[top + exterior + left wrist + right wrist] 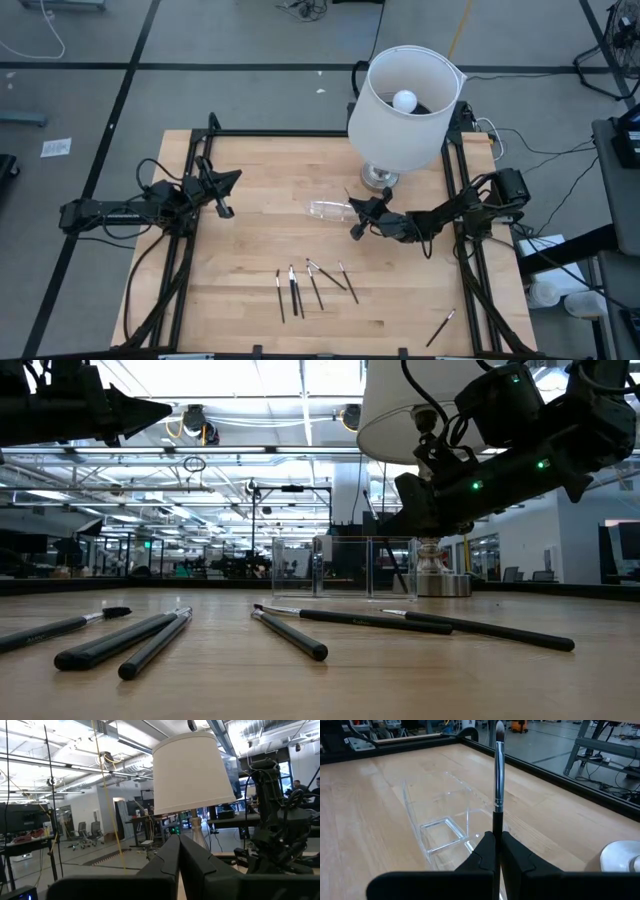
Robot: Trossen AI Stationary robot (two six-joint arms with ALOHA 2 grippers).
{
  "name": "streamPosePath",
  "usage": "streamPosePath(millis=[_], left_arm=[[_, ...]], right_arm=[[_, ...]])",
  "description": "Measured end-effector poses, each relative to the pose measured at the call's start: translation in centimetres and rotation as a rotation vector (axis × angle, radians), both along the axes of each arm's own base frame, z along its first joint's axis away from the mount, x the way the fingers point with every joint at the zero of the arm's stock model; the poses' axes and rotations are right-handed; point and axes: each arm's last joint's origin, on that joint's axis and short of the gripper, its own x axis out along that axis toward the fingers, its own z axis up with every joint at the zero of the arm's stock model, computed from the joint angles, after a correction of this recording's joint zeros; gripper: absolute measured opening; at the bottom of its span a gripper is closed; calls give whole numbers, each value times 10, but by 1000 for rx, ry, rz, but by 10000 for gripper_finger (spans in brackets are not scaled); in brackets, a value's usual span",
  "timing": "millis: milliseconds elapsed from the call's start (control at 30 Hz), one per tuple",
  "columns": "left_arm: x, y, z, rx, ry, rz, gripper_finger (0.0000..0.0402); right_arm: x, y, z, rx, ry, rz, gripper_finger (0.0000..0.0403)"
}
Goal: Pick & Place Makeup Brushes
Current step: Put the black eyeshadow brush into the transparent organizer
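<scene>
Makeup brushes (312,283) mostly lie loose on the desk (250,175), below and well apart from both jaws. One brush (498,775) stands pinched by its black handle in the right gripper (494,851), pointing out over the clear plastic holder (440,830). The left gripper (179,857) waits aside, jaws pressed together on nothing. I judge each brush light, stiff and slippery, so it should be held at mid-handle, never at the soft tip.

Even, bright light fell from ceiling fixtures (195,422) overhead, which glared white in the low view. The wooden table (250,180) carried only soft, faint shadows. Nearest brush handles (110,643) blurred in the low view; the lampshade (192,772) looked evenly lit.
</scene>
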Motion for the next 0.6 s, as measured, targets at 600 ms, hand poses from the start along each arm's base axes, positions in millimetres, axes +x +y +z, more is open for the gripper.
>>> streamPosePath(millis=[600], left_arm=[[0,0,0,0,0,0,17]], right_arm=[[1,-2,0,15,1,14,21]])
